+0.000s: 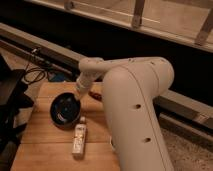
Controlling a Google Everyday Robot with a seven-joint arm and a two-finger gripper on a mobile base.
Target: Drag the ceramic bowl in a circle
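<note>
Seen through my one camera view, a dim room: a grey ledge (45, 47) runs diagonally behind the work area, with a dark band above it and pale metal posts (136, 15) higher up, while speckled floor (192, 152) shows at lower right. In front of the ledge sits a wooden table (45, 145), its planks running across the view. The robot's bulky white arm (135, 100) fills the right half of the shot, bending over the table's right side and reaching left and down. At its end the gripper (78, 94) is lowered to the upper right rim of the ceramic bowl (65, 109), which rests upright on the table's left-centre part, dark and glossy with a pale sheen inside. The gripper meets the bowl at that rim. From this angle I cannot tell how wide it is set or whether it actually has hold of the rim, as the wrist hides the tip. Just in front of the bowl, towards the camera and slightly to the right, a white bottle (79, 140) lies on its side on the wood, close to the bowl's near edge but apart from it. A small reddish object (95, 93) peeks out on the table behind the arm, too hidden for me to identify. Off the table's far left corner, black cables (32, 75) loop across the floor, and a dark shape (10, 102) crowds the left edge beside the table.
</note>
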